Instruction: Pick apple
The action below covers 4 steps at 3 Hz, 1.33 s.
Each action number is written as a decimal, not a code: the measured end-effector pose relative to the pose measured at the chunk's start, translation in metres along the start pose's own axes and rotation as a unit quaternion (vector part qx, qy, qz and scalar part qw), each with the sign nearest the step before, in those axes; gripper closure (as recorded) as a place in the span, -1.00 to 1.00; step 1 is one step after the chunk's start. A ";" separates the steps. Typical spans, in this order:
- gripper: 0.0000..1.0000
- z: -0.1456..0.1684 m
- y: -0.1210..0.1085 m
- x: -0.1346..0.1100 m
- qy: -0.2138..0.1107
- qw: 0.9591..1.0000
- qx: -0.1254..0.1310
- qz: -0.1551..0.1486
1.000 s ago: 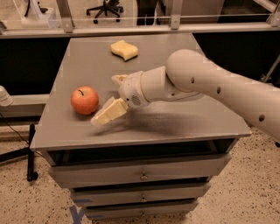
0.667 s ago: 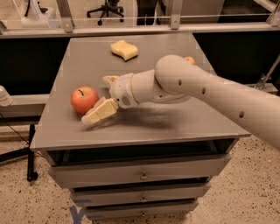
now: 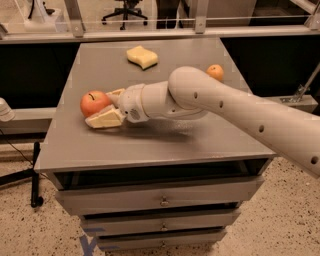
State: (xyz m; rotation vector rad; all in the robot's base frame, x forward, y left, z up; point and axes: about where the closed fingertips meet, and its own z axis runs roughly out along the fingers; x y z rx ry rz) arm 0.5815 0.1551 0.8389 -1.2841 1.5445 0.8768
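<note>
Camera view. The gripper (image 3: 100, 108) lies low over the left part of the grey cabinet top (image 3: 150, 145), its two pale fingers (image 3: 107, 119) spread apart. The apple (image 3: 94, 102), red-orange with a dark stem in its top dimple, rests on the surface near the left edge, in the gap between the fingers: one finger lies on the near side, and the other shows only as a tip behind the fruit's right shoulder. Whether either finger touches the skin cannot be told. The white arm (image 3: 225, 107) enters from the right and is cut off at the frame edge.

A pale yellow wavy sponge (image 3: 142, 56) lies toward the far edge. A small orange (image 3: 215, 72) is half hidden behind the arm. Under the top are drawers (image 3: 160, 196) with small knobs. No brand or label can be read; a blue mark (image 3: 92, 245) on the speckled floor is cut by the lower edge and illegible. An office chair (image 3: 127, 10) beyond the rail is cut off at the top.
</note>
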 end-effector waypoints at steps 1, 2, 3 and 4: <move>0.25 -0.004 0.001 -0.009 -0.010 1.000 0.009 0.003; 0.71 -0.021 -0.001 -0.019 -0.013 0.999 0.029 -0.004; 1.00 -0.057 -0.013 -0.042 -0.011 0.998 0.060 -0.029; 1.00 -0.059 -0.013 -0.046 -0.011 0.997 0.062 -0.032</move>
